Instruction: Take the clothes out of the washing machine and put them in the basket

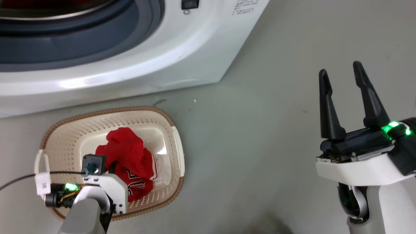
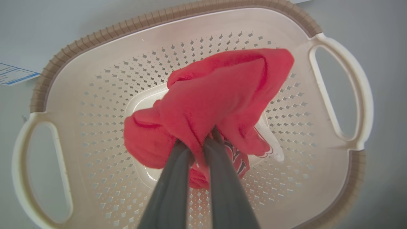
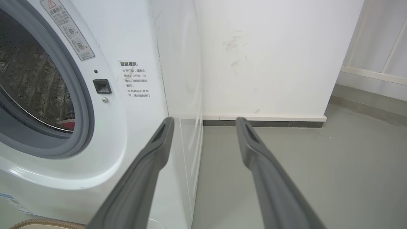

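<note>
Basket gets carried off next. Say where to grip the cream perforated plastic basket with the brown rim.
Probably the basket's cream loop handle on the short end facing the open right gripper, from above: the slot lets one finger pass under the bar.

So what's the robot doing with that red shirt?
It's moving laundry from the washing machine into the basket on the floor. Its left gripper is pinched shut on the red jersey, which is bunched up inside the basket and not let go yet. The right gripper is open and empty, off to the side above the floor. A bit of something red shows inside the drum, so more may be waiting.
</note>
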You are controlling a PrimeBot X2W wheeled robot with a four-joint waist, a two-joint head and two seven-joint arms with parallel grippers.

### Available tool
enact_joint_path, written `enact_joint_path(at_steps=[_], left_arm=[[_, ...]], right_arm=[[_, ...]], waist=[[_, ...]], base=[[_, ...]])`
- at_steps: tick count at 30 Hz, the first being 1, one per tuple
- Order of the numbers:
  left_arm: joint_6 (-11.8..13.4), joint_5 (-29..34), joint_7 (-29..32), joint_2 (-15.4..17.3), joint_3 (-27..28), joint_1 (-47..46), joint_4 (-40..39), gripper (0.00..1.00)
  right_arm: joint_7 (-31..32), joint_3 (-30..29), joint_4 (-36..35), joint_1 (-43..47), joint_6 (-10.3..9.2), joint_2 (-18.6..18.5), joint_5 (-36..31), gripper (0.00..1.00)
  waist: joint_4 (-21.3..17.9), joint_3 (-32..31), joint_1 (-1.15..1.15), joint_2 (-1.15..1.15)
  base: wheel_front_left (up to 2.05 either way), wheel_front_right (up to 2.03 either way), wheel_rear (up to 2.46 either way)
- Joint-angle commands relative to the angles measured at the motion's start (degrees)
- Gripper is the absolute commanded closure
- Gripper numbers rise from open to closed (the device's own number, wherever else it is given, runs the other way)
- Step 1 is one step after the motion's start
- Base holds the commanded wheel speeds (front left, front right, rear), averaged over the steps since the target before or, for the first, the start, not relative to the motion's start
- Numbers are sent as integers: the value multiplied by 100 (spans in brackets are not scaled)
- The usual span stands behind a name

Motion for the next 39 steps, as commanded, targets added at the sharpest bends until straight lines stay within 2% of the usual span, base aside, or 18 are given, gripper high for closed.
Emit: enact_joint_path(at_steps=[1, 11, 17, 18, 19, 31, 39], left_arm=[[24, 46, -13, 50, -41, -184, 125, 100], [76, 102, 105, 153, -233, -885, 959, 100], [81, 46, 165, 111, -289, -978, 1086, 100], [100, 42, 155, 97, -299, -961, 1096, 82], [121, 64, 127, 89, -324, -943, 1098, 0], [149, -192, -16, -228, -299, -402, 1016, 0], [127, -327, -11, -396, -273, 374, 33, 0]], right_arm=[[-13, -13, -34, -133, -4, 1, 40, 0], [-13, -55, -124, -409, -4, 1, 130, 0], [-13, -68, -77, -444, -4, 1, 126, 0], [-13, -71, -58, -435, -4, 1, 116, 0], [-13, -73, -43, -421, -4, 1, 104, 0], [-13, -118, 176, -27, -4, 0, -68, 0], [-13, -205, 317, 440, -4, -1, -153, 0]], waist=[[-78, 383, 0, 0], [-108, 999, 0, 0], [-84, 1025, 0, 0], [-75, 991, 0, 0], [-65, 953, 0, 0], [192, -111, 0, 0], [392, -903, 0, 0]], base=[[0, 0, 0], [0, 0, 0], [0, 0, 0], [0, 0, 0], [0, 0, 0], [0, 0, 0], [0, 0, 0]])
